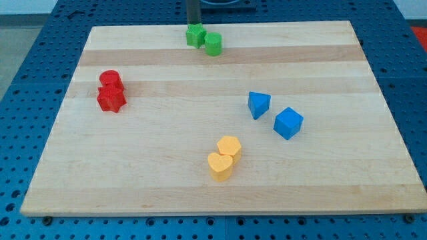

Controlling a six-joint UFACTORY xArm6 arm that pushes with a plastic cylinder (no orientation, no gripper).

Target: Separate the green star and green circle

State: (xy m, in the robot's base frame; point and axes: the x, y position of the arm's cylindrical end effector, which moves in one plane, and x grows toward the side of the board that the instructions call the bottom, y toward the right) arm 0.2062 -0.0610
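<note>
The green star (195, 36) and the green circle (213, 45) sit side by side and touching near the board's top edge, the star to the left and slightly higher. My rod comes down from the view's top, and my tip (193, 25) is right behind the green star, at its upper edge, seemingly touching it. The green circle lies to the lower right of the tip.
A red circle (109, 80) and a red star (111, 99) touch at the left. A blue triangle (259, 105) and a blue cube (288, 123) lie at the right. A yellow hexagon (229, 147) and a yellow heart (220, 166) touch at the bottom middle. The wooden board (333, 180) rests on a blue pegboard table.
</note>
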